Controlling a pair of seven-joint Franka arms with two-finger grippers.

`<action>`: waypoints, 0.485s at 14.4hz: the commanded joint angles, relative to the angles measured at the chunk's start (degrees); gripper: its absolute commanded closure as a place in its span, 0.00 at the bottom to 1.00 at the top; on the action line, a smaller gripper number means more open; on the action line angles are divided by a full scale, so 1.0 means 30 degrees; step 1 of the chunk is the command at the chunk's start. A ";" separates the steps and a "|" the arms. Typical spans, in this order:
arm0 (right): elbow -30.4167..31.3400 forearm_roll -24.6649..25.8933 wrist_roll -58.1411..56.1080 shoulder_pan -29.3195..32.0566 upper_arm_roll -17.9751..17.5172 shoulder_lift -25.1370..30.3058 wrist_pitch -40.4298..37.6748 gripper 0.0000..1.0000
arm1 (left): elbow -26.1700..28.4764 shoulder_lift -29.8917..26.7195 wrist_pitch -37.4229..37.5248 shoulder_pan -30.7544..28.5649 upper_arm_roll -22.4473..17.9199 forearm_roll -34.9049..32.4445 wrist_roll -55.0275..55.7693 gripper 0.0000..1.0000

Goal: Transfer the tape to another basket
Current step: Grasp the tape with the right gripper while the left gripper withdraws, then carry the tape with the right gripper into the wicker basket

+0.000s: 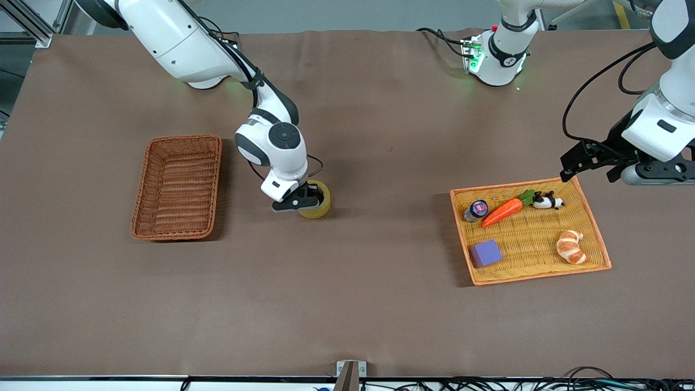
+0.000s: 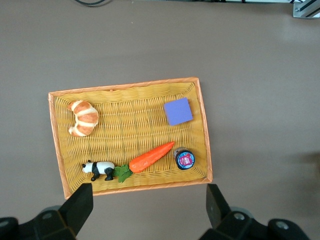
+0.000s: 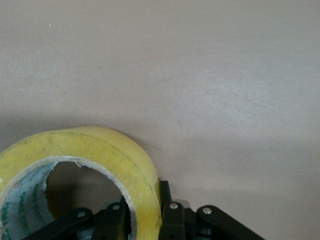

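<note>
The tape (image 1: pixel 319 203) is a yellowish roll over the brown cloth mid-table, between the basket and the tray. My right gripper (image 1: pixel 299 203) is shut on it: in the right wrist view one finger is inside the ring and one outside, clamping the tape's wall (image 3: pixel 135 165) at the right gripper (image 3: pixel 145 212). I cannot tell whether the roll touches the cloth. The reddish-brown wicker basket (image 1: pixel 179 187) stands empty toward the right arm's end. My left gripper (image 1: pixel 594 163) is open and empty in the air over the yellow tray's edge nearest the bases, and shows in its own view (image 2: pixel 147 210).
The flat orange-yellow tray (image 1: pixel 532 239) toward the left arm's end holds a croissant (image 1: pixel 571 247), a purple block (image 1: pixel 485 253), a carrot (image 1: pixel 502 212), a toy panda (image 1: pixel 548 202) and a small jar (image 1: pixel 476 209). The left wrist view shows the tray (image 2: pixel 130 125) from above.
</note>
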State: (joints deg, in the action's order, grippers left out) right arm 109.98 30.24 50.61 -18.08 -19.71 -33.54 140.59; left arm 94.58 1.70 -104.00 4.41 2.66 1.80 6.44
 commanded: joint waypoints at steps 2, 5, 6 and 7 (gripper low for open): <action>0.0603 -0.1553 -0.0081 0.1542 -0.1282 0.3877 -0.3175 1.00 | 0.0202 -0.0305 0.0302 0.0054 0.0021 -0.0631 0.0079 0.00; 0.2178 -0.1613 -0.2215 0.3151 -0.0991 0.6336 -0.3916 1.00 | 0.0348 -0.0333 0.0302 0.0084 0.0021 -0.0747 0.0079 0.00; 0.3085 -0.1613 -0.3238 0.3330 -0.0206 0.7244 -0.3799 1.00 | 0.0348 -0.0304 0.0302 0.0084 0.0021 -0.0748 0.0021 0.00; 0.3791 -0.1642 -0.4495 0.3244 0.0933 0.8094 -0.3566 1.00 | 0.0290 -0.0275 0.0302 0.0084 0.0021 -0.0777 -0.0241 0.00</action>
State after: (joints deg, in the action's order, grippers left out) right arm 113.70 26.19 42.73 -9.74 -20.69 -16.29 127.62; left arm 94.85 1.70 -103.42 4.46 2.70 0.80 6.36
